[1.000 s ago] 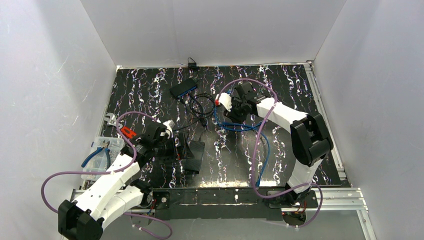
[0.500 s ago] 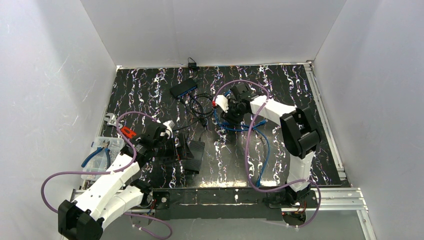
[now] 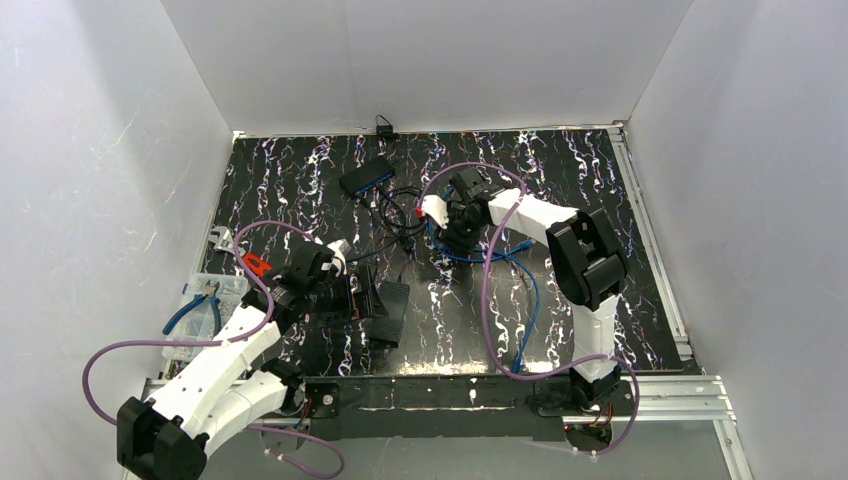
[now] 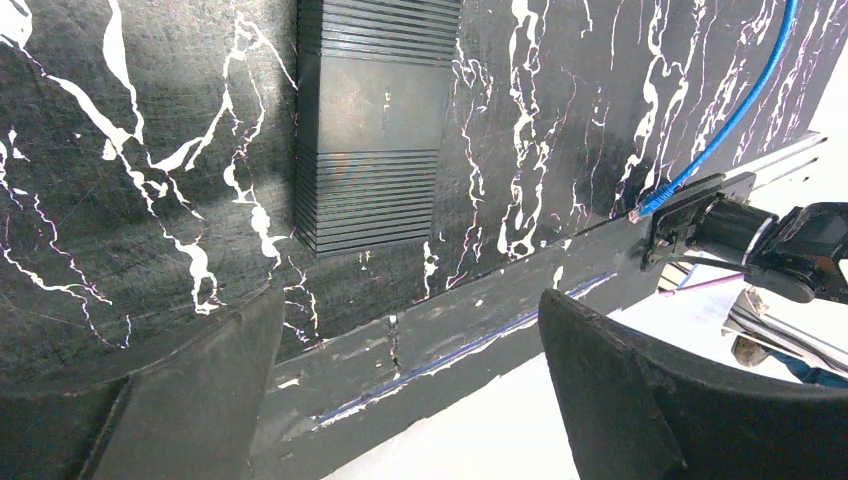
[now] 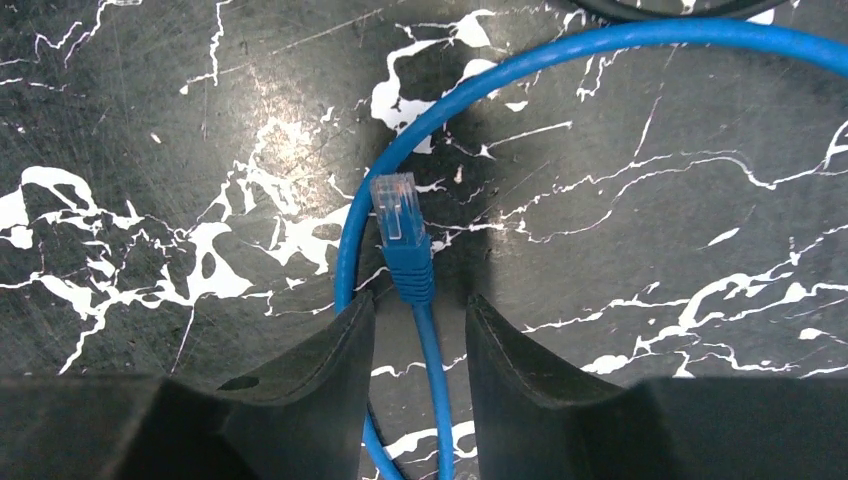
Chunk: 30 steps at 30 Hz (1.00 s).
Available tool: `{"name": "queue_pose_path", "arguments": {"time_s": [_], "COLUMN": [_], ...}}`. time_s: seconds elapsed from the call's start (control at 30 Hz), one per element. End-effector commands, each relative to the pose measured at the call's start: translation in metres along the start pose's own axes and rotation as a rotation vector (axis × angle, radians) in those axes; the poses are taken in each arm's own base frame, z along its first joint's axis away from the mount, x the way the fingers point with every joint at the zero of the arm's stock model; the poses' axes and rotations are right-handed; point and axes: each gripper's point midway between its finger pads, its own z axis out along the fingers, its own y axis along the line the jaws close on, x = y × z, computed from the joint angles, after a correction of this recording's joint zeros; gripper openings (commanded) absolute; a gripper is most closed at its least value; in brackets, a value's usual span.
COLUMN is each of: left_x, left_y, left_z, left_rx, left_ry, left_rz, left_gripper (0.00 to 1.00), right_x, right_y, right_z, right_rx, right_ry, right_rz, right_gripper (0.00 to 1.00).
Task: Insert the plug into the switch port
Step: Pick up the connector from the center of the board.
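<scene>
A blue cable (image 5: 600, 40) loops on the black marbled table (image 5: 150, 120). Its clear-tipped blue plug (image 5: 398, 215) lies flat just ahead of my right gripper (image 5: 420, 297). The jaws stand narrowly apart on either side of the cable behind the plug, with a gap on each side. In the top view the right gripper (image 3: 455, 228) is over the blue loops at the table's middle. A black ribbed switch box (image 4: 375, 130) lies ahead of my left gripper (image 4: 410, 300), which is wide open and empty. In the top view they show as left gripper (image 3: 362, 298) and box (image 3: 390, 310).
A second dark box with a blue front (image 3: 365, 175) lies at the back, with coiled black cables (image 3: 400, 210) beside it. A clear box with blue-handled pliers (image 3: 205, 300) stands at the left edge. The cable's other end (image 4: 645, 208) reaches the front rail.
My right gripper has moved left over the blue cable, and the right arm's elbow has swung left with it. The left arm has not moved.
</scene>
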Motion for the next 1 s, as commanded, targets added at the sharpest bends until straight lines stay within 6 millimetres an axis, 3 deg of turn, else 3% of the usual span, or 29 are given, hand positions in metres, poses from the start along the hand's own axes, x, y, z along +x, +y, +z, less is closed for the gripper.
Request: {"name": "queue_pose_path", "arguments": {"time_s": [0.0, 0.23, 0.53, 0.77, 0.97], "left_x": [-0.005, -0.003, -0.002, -0.008, -0.018], "left_y": [-0.005, -0.003, -0.002, -0.011, -0.027], "left_z": [-0.006, -0.005, -0.007, -0.015, -0.032], "left_rx": [0.006, 0.002, 0.001, 0.020, 0.056], "left_ry": [-0.012, -0.009, -0.017, -0.030, -0.057], "left_rz": [0.022, 0.020, 0.020, 0.030, 0.073], "left_gripper": [0.98, 0.98, 0.98, 0.98, 0.98], "right_x": [-0.008, -0.007, -0.006, -0.017, -0.035], "right_y": [0.003, 0.004, 0.006, 0.003, -0.003], "right_z": [-0.001, 0.003, 0.007, -0.004, -0.045], "right_rx": [-0.016, -0.029, -0.070, -0.030, 0.075], "right_ry": [0.013, 0.036, 0.066, 0.012, -0.060], "right_rz": [-0.028, -0.035, -0.032, -0.049, -0.092], "right_gripper": [0.45, 0.38, 0.01, 0.01, 0.01]}}
